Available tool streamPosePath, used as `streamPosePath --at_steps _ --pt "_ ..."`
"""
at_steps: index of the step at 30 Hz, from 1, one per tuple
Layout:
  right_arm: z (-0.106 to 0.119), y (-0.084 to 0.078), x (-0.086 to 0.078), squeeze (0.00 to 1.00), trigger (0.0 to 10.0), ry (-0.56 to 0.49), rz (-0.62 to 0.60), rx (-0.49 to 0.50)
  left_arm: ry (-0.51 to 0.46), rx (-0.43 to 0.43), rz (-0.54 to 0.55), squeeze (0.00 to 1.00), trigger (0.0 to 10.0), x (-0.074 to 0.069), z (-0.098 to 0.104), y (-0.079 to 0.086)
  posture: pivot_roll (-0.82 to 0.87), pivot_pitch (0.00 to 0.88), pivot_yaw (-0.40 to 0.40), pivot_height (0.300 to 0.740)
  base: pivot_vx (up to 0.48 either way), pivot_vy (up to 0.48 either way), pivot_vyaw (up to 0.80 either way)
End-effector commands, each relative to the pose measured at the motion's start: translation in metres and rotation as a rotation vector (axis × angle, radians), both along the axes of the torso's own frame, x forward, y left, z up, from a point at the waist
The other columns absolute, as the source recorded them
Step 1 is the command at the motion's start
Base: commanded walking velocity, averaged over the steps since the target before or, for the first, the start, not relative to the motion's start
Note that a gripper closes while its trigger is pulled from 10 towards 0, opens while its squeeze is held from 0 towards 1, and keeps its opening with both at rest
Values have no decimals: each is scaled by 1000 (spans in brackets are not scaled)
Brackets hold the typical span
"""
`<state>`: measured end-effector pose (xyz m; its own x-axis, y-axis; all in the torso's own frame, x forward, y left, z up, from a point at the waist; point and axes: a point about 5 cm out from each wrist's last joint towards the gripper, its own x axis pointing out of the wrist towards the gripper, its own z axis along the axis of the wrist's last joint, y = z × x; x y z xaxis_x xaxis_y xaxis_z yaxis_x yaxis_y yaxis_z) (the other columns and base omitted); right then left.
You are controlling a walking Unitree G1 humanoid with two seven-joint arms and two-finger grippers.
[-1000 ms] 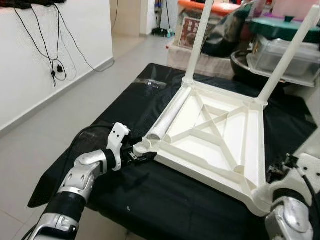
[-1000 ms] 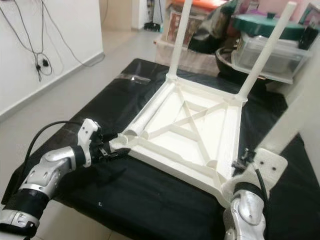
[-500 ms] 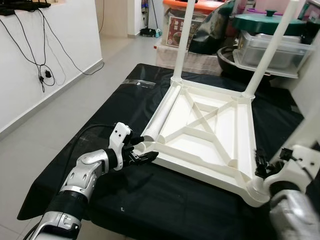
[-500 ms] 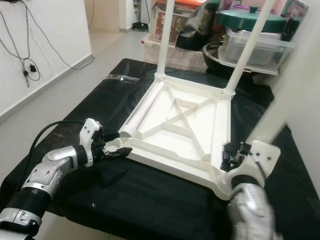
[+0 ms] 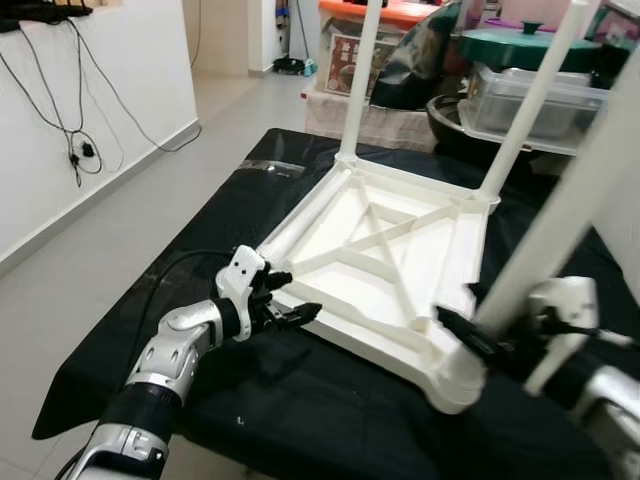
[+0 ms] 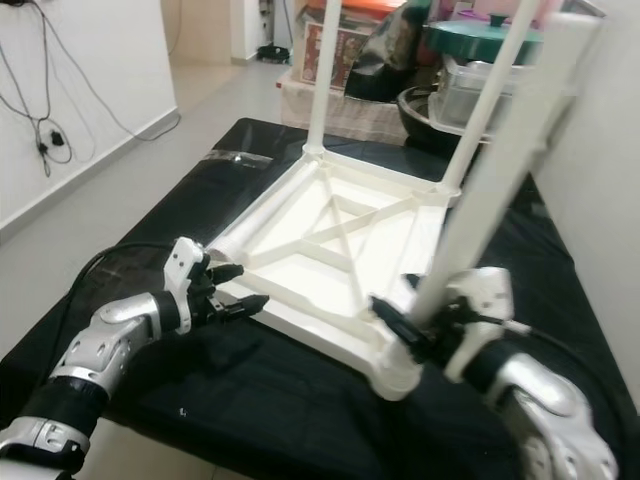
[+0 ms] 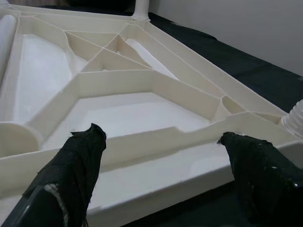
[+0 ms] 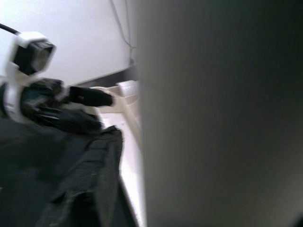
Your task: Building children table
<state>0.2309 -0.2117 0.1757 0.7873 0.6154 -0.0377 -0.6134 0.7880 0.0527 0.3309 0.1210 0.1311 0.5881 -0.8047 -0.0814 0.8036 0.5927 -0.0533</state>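
Leg-fitting under way: the right gripper [image 6: 400,325] clasps a white leg [image 6: 480,170] over the upturned tabletop's [image 5: 385,250] five-o'clock corner socket; the left gripper [image 5: 290,310], fingers spread, steadies its seven-o'clock corner on the black-draped desk [image 5: 230,215]. Next, likely seating the leg squarely.

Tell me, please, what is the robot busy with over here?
It is assembling a white children's table lying upside down on a black cloth. The right gripper holds a third leg at the near corner socket. The left gripper, fingers open, steadies the opposite near corner. Two legs already stand at the far corners.
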Motion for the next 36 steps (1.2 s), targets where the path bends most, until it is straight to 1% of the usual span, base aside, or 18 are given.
streamPosePath --at_steps 1,5,6,11,12,13,14,15,16,18,22,25,26,28,29,34,35,36 --pt "-4 8 0 0 39 25 63 27 2 17 -1 0 10000 -1 -2 1 117 0 -123 740 0 0 0" --pt "-3 19 -10 0 0 19 154 102 5 20 3 0 10000 -2 -2 5 117 0 -120 740 0 0 0" --pt "-7 22 -21 0 0 31 147 153 8 22 1 0 10000 -3 -3 5 107 0 -117 740 0 0 0" --pt "-14 19 -18 0 0 30 41 146 8 23 0 0 10000 -3 -4 4 103 0 -116 740 0 0 0" --pt "-28 -1 -4 0 0 77 -337 107 9 21 -3 0 10000 -3 -4 3 87 0 -106 740 0 0 0" --pt "-28 -1 -4 0 0 77 -337 107 9 21 -3 0 10000 -3 -4 3 87 0 -106 740 0 0 0" --pt "-42 -25 -2 0 0 154 -753 112 9 19 -5 0 10000 -2 -4 2 80 0 -102 740 0 0 0" --pt "-57 -39 -11 0 0 249 -1040 110 10 18 -7 0 10000 -2 -3 1 80 0 -102 740 0 0 0" --pt "-57 -39 -11 0 0 249 -1040 110 10 18 -7 0 10000 -2 -3 1 80 0 -102 740 0 0 0" --pt "-63 -34 -34 0 0 300 -1228 37 5 14 2 0 10000 -2 -3 0 67 0 -89 740 0 0 0" --pt "-53 -20 -44 0 0 254 -1203 -19 -9 -15 35 0 10000 -2 2 -2 69 0 -84 740 0 0 0" --pt "-42 -9 -44 0 118 211 -1131 -52 -109 -40 155 0 10000 -3 13 -9 55 0 -68 740 0 0 0" --pt "-35 -5 -42 0 10000 175 -1091 -41 -157 -72 231 0 10000 -6 21 -12 54 0 -67 740 0 0 0" --pt "-30 -2 -40 0 10000 151 -1066 -29 -184 -91 279 0 10000 -7 26 -13 54 0 -67 740 0 0 0" --pt "-19 4 -36 1000 10000 100 -1039 -9 -231 -119 321 0 10000 -19 34 -16 60 0 -66 740 0 0 0" --pt "-8 9 -34 1000 10000 60 -962 1 -279 -122 336 0 10000 -34 39 -18 67 0 -71 740 0 0 0" --pt "-2 22 -34 0 10000 54 -765 52 -284 -113 338 0 10000 -44 38 -17 79 0 -74 740 0 0 0" --pt "-2 22 -34 0 10000 54 -765 52 -284 -113 338 0 10000 -44 38 -17 79 0 -74 740 0 0 0"
